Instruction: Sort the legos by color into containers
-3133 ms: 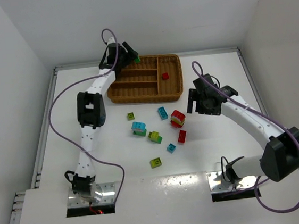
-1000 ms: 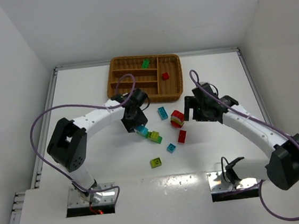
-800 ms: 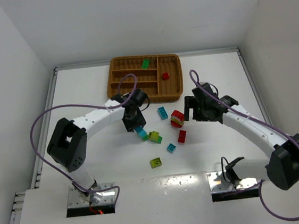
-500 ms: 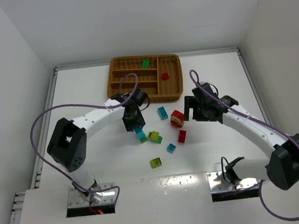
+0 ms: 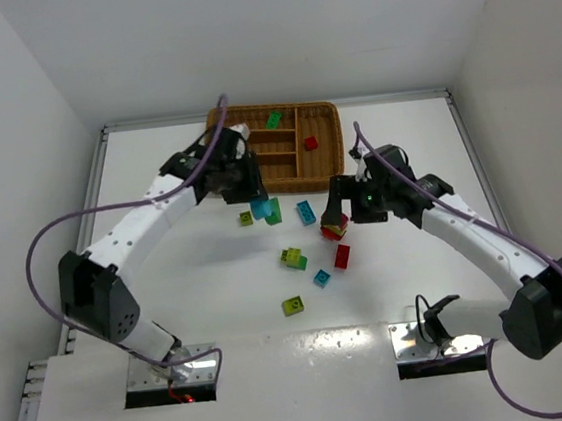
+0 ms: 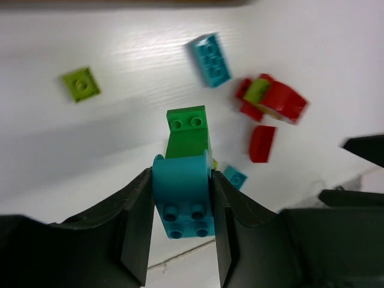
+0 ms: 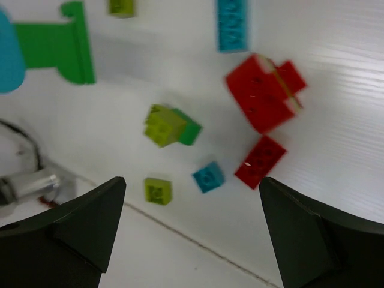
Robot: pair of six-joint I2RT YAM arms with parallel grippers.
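At the far edge of the counter, about midway along it, the wicker tray (image 5: 336, 129) holds a green brick (image 5: 274, 120) in its far long section and a red brick (image 5: 310, 143) in the crosswise one. Just nearer than the tray's near rim, the left gripper (image 5: 256, 203) carries a cyan-and-green clump (image 5: 272, 211) clear of the counter. The right gripper (image 5: 342, 207) hovers over a red clump (image 5: 334, 228) towards the counter's middle. A loose red piece (image 5: 342, 256) and a yellow-green and green pair (image 5: 292, 259) lie nearer the near edge.

From the left wrist, both fingers (image 6: 135, 223) are clamped on the clump's cyan block, with the green block stuck on beyond it.

From the right wrist, the fingers (image 7: 84, 225) stand wide apart, with nothing between them.
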